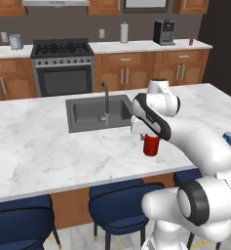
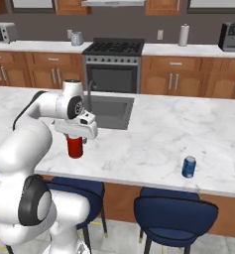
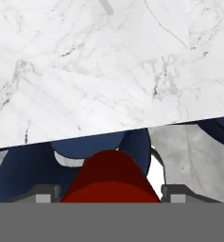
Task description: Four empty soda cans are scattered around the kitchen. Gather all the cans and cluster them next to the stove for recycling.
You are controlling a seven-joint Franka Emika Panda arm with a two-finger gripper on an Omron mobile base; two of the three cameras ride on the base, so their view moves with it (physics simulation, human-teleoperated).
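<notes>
My pincer (image 1: 151, 141) hung over the near edge of the marble island counter (image 1: 34, 146), with bare marble open on both sides, the sink (image 1: 90, 113) just beyond it and blue stools (image 2: 176, 211) below the overhang. It was pinching a soda can (image 2: 75, 147), red and upright, held clear above the counter's front edge; in the hand view the can (image 3: 111, 182) sat between the two fingertips (image 3: 46, 194). The stove (image 1: 62, 66) stood against the back wall, well apart from the can.
</notes>
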